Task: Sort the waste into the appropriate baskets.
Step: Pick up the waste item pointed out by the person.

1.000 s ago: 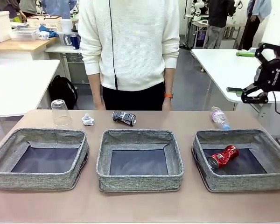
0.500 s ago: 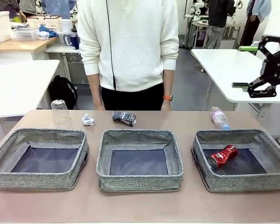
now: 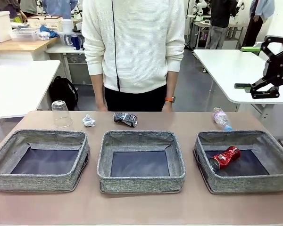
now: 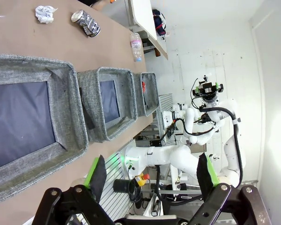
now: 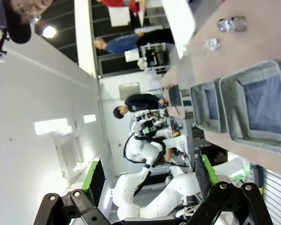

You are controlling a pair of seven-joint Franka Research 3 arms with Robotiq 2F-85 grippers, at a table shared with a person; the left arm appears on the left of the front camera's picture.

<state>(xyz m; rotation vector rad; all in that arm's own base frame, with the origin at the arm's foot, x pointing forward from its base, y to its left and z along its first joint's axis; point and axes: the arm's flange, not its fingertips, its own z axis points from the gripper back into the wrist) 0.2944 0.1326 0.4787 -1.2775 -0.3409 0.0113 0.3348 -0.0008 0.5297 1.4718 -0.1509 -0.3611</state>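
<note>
Both grippers empty, jaws wide apart: one can binned, four pieces waiting.

The right gripper (image 3: 247,67) hangs high off the table's (image 3: 188,207) right edge, jaws spread and touching nothing. The left gripper (image 4: 152,172) is just as wide and bare by the left side. The crushed red can (image 3: 225,157) lies in the right basket (image 3: 245,184). Along the far edge sit the cup (image 3: 61,114), paper wad (image 3: 88,121), black-and-white can (image 3: 125,118) and bottle (image 3: 222,118). Next, I'd guess, comes a descent onto the bottle, closing across its body.

can (image 3: 225,158) in right basket (image 3: 247,184), bottle (image 3: 221,118) behind it
</note>
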